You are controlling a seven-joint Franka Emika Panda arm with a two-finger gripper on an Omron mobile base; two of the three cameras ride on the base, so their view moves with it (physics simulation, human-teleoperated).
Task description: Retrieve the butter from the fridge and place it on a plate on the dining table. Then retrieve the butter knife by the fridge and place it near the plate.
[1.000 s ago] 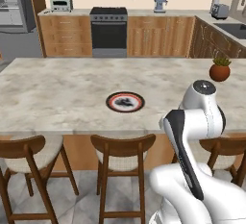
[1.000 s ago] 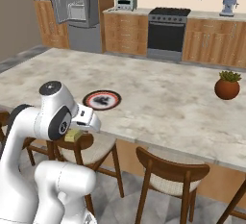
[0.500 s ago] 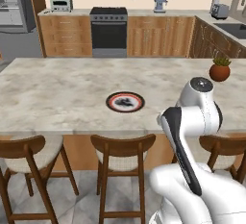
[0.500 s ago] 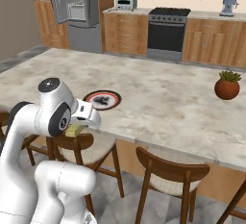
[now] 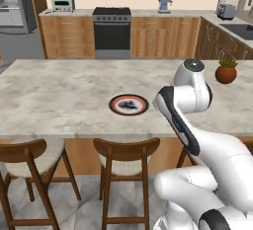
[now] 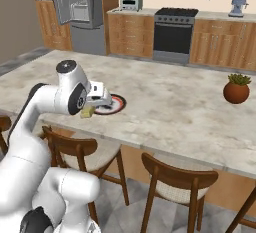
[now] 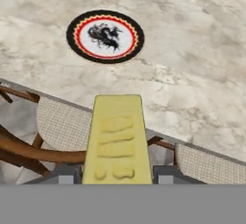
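- The butter (image 7: pixel 115 136), a yellow stick with raised marks on its top face, juts straight up the hand view from the bottom middle, its near end clamped in the gripper (image 7: pixel 117 175).
- The two dark fingertips (image 7: pixel 65 174) press its left and right flanks, so the claw is closed on the butter.
- In the right base view the butter (image 6: pixel 87 112) shows as a small yellow block under the gripper (image 6: pixel 95 104), over the near edge of the dining table (image 6: pixel 185 102).
- The plate (image 7: pixel 105 36) lies flat on the marbled top at about 12 o'clock from the butter, apart from it: dark rim, red ring, white centre with a dark figure.
- Below the butter in the hand view are the woven seats of the chairs (image 7: pixel 62 124).
- A potted plant (image 6: pixel 236 88) stands on the table well off at 3 o'clock of the plate in the right base view.
- The fridge (image 6: pixel 77 12) stands at 11 o'clock against the far wall, one door swung open.
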